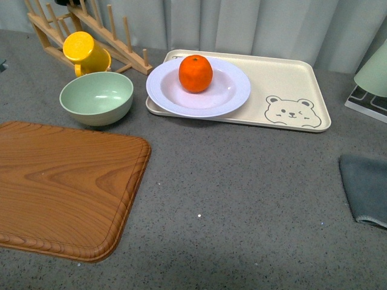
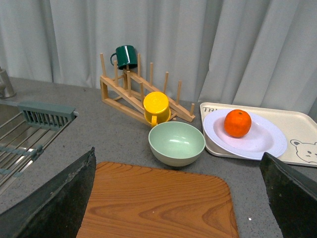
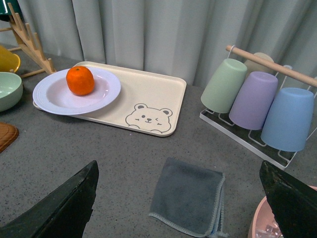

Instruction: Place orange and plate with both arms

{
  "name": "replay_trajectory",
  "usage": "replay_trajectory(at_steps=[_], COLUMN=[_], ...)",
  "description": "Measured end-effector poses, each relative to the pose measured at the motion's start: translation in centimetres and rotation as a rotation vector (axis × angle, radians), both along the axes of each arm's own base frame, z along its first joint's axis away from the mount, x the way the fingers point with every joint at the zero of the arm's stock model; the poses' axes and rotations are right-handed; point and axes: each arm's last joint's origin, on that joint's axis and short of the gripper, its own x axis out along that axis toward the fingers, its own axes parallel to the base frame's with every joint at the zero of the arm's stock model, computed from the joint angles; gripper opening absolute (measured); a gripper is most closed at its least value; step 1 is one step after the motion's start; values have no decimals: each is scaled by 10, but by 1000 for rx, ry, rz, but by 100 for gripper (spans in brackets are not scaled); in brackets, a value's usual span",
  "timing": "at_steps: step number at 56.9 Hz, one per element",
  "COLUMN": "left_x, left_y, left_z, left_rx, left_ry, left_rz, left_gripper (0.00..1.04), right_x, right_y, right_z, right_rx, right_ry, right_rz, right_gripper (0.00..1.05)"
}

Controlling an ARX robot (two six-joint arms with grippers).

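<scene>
Grey countertop, curtain behind. Orange sits in white plate on bear-print tray, ahead of both spread-fingered grippers: left gripper, right gripper. Neither clearly nearer.

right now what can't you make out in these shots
- Tray: front view, its left part is hidden under the plate holding the orange.
- Left claw: left wrist view, only two dark fingers at the bottom corners; bases cut off by the edge.
- Right claw: right wrist view, bases cut off too.
- Pink object: right wrist view, cut by the corner, partly behind a finger.
- Neither arm shows in the front view.
</scene>
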Motion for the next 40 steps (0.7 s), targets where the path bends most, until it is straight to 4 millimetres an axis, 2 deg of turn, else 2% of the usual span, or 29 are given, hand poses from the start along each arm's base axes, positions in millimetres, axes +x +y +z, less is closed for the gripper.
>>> replay_trajectory(at_steps=[3, 6, 10, 19, 24, 29, 34, 40], left_x=[0, 0, 0, 0, 0, 0, 0, 0], left_y=[0, 0, 0, 0, 0, 0, 0, 0], left_z=[0, 0, 0, 0, 0, 0, 0, 0], left_rx=[0, 0, 0, 0, 0, 0, 0, 0], left_ry=[0, 0, 0, -1, -1, -1, -1, -1], left_rz=[0, -1, 2, 0, 1, 1, 1, 1], left_gripper=[98, 98, 98, 98, 98, 98, 98, 98], right_x=[-1, -1, -4, -4, -4, -4, -4, -4], right_y=[1, 3, 6, 7, 7, 7, 7, 7], right_z=[0, -4, -2, -2, -2, -2, -2, -2], right_rx=[0, 18, 65, 86, 91, 92, 93, 93], right_ry=[-26, -106, -187, -188, -188, -188, -188, -188], right_rz=[-22, -102, -131, -140, -140, -140, -140, -140], right_gripper=[93, 85, 67, 40, 19, 3, 1, 18])
